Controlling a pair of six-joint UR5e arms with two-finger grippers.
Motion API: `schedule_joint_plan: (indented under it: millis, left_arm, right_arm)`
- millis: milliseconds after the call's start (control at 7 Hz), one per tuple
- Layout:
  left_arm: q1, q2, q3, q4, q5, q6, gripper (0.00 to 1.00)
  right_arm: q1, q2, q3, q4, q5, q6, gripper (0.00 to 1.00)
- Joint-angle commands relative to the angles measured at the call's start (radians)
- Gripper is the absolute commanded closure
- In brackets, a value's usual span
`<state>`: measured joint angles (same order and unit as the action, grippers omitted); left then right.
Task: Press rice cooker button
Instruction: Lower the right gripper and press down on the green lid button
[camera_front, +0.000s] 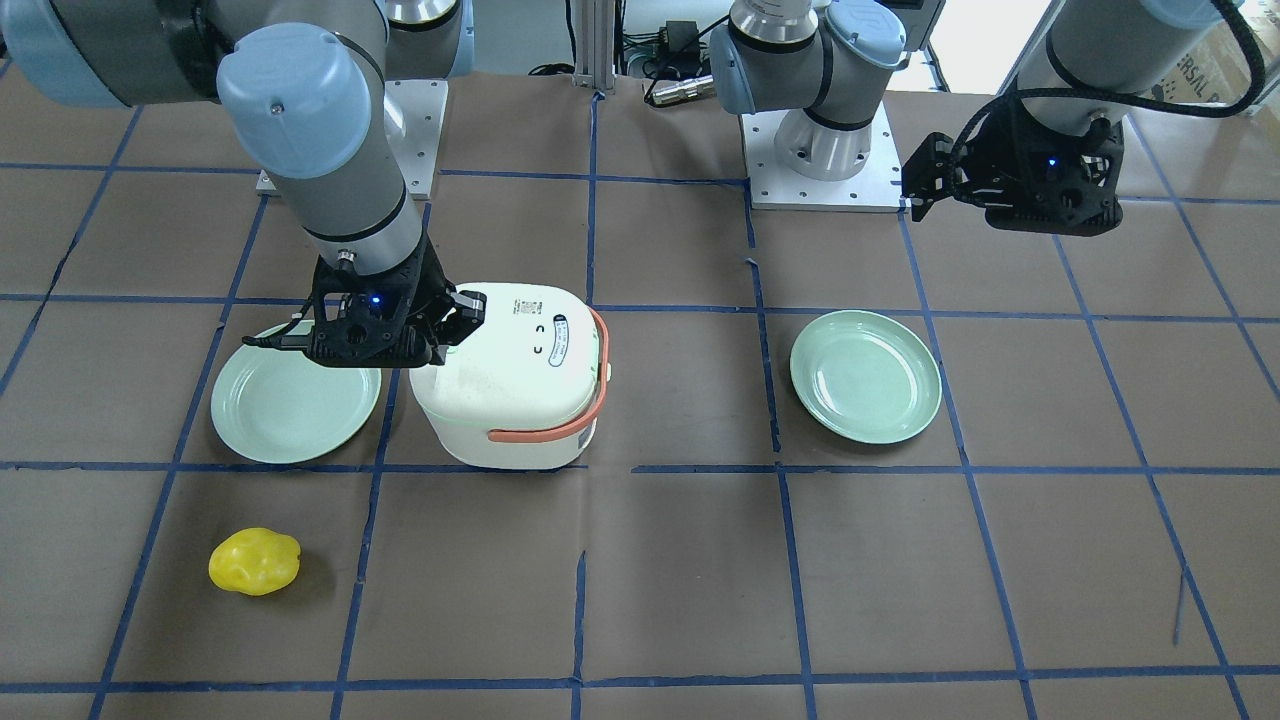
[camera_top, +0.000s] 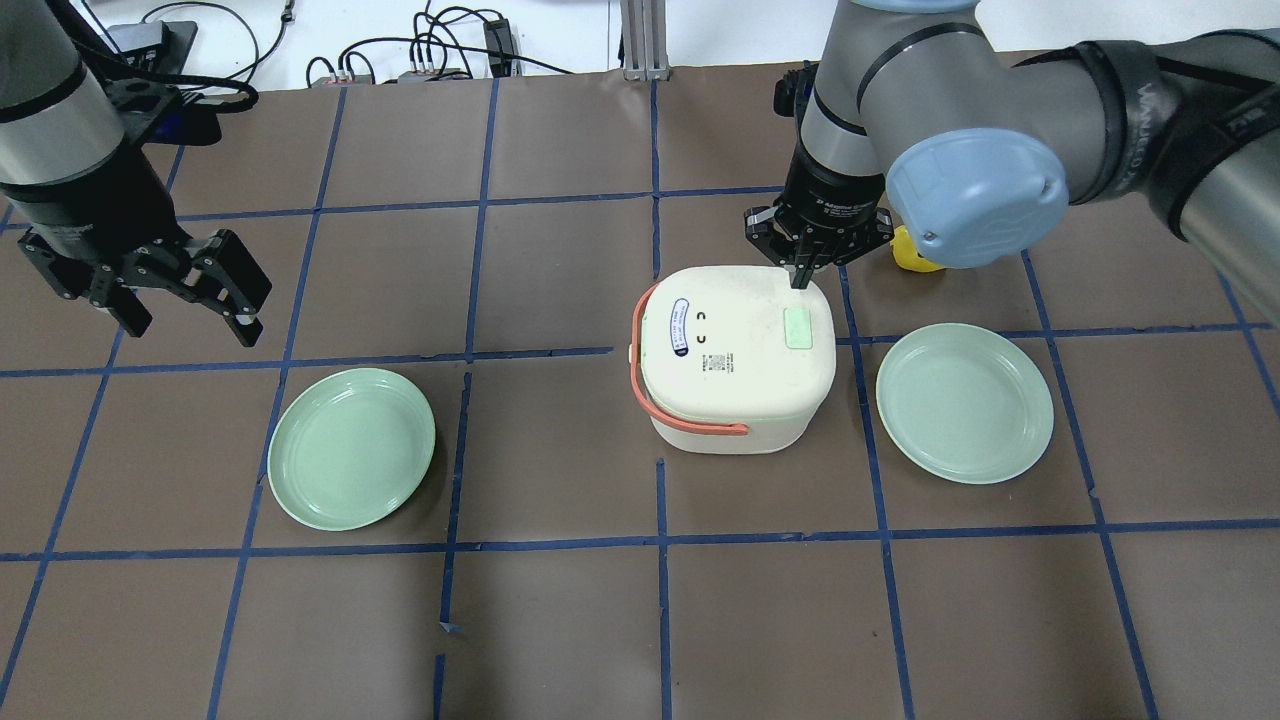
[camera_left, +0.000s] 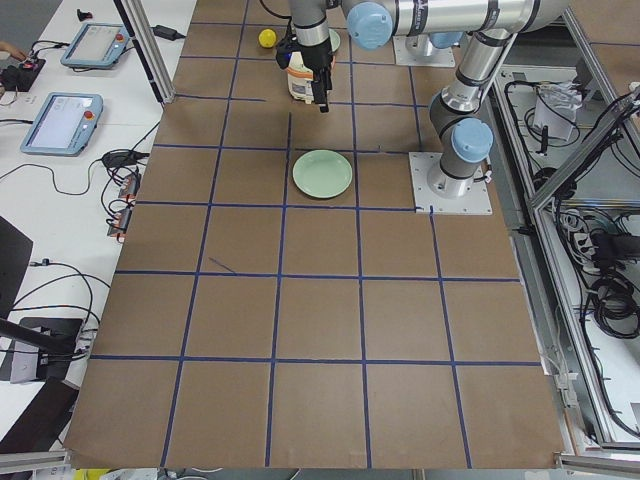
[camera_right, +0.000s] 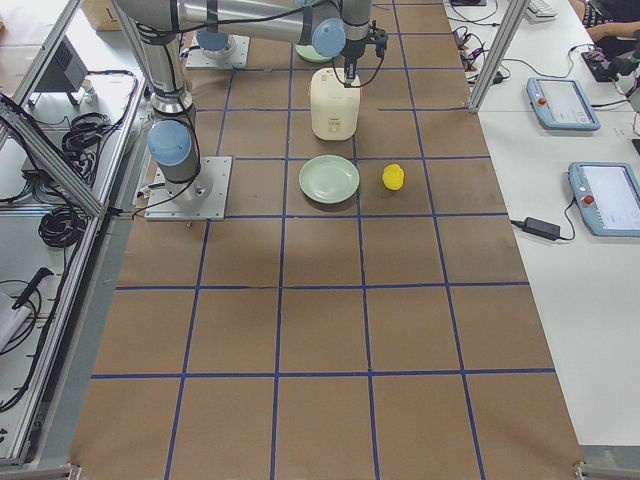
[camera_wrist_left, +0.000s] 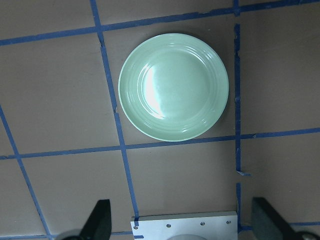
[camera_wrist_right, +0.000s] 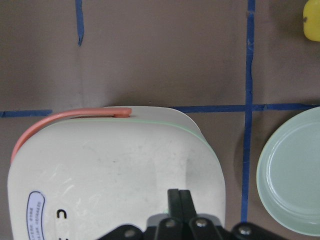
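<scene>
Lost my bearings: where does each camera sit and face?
Front-facing: across the table, facing the robot; both arms.
Overhead: behind the robot, looking down; both arms.
Left side: table's left end; left arm near.
Right side: table's right end; right arm near.
Left wrist: down on a plate; open left gripper.
Right wrist: down on the rice cooker; shut right gripper.
All but left wrist show the rice cooker.
</scene>
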<state>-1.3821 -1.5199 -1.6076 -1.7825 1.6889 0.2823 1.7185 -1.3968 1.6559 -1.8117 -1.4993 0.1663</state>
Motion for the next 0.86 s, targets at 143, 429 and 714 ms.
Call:
schedule_joint_plan:
  millis: [143,429,714]
  left_arm:
    - [0.0,0.0,0.0,0.0,0.0,0.0,0.0]
    - [0.0,0.0,0.0,0.0,0.0,0.0,0.0]
    - [0.0,0.0,0.0,0.0,0.0,0.0,0.0]
  right_arm:
    - [0.0,0.006,0.053,-0.035,0.002,0.004,0.89]
    - [0.0,0.001,0.055,-0.034,0.002,0.013,0.89]
    - [0.001,-0.01,0.029,-0.014,-0.004,0.019,0.89]
